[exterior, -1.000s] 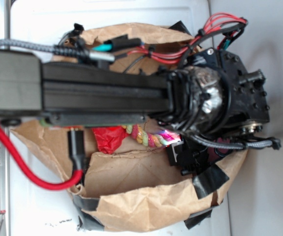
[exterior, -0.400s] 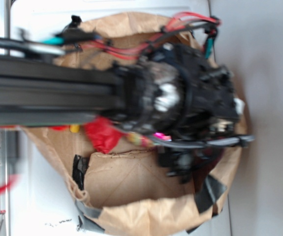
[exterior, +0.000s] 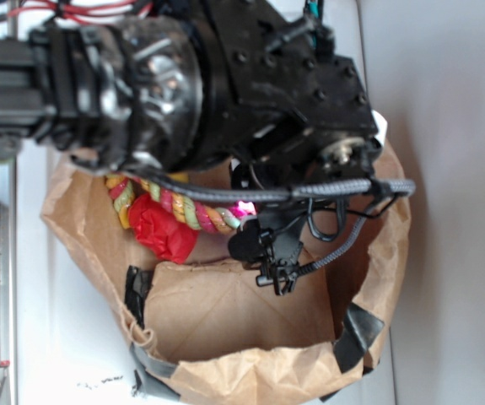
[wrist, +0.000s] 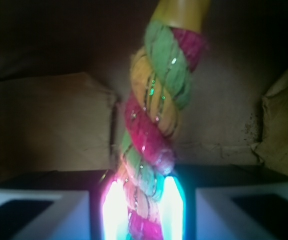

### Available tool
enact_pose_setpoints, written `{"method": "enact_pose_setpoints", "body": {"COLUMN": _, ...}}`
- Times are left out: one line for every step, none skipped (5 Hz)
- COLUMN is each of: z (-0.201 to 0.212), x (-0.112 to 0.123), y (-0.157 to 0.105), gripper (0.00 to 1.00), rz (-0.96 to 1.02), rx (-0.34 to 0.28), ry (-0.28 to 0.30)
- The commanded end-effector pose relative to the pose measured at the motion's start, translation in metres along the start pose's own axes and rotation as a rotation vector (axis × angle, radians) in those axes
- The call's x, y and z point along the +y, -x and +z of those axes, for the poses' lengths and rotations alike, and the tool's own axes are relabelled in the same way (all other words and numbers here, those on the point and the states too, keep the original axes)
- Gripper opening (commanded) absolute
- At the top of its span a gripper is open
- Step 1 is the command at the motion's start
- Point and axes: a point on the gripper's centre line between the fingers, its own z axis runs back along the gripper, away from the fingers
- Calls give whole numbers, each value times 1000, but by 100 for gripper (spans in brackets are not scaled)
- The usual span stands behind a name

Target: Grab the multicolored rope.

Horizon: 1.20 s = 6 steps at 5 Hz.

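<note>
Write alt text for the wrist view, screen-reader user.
The multicolored rope, twisted in pink, yellow and green strands, runs up the frame from between the two glowing fingertips of the gripper, which are closed on its lower end. Behind it are dim brown paper bag walls.

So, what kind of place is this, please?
Probably a robot test bench, not a home: a crumpled brown paper bag patched with black tape sits on a white surface, holding a twisted multicolored rope and crumpled red paper ball.
</note>
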Motion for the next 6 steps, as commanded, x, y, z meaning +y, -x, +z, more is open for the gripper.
{"method": "enact_pose_setpoints", "body": {"z": 43, "x": 1, "y": 2, "gripper": 0, "rz": -46, "rx": -93, "ry": 1}}
{"method": "enact_pose_setpoints", "body": {"z": 58, "x": -4, "y": 7, "gripper": 0, "rz": -77, "rx": -102, "ry": 10}}
{"method": "enact_pose_setpoints", "body": {"z": 73, "x": -7, "y": 11, "gripper": 0, "rz": -81, "rx": -97, "ry": 15}}
{"method": "enact_pose_setpoints", "body": {"z": 83, "x": -5, "y": 13, "gripper": 0, "rz": -73, "rx": -86, "ry": 7}}
{"method": "enact_pose_setpoints", "body": {"z": 96, "x": -5, "y": 13, "gripper": 0, "rz": -65, "rx": -82, "ry": -17}}
{"method": "enact_pose_setpoints", "body": {"z": 106, "x": -6, "y": 12, "gripper": 0, "rz": -72, "rx": -79, "ry": -62}}
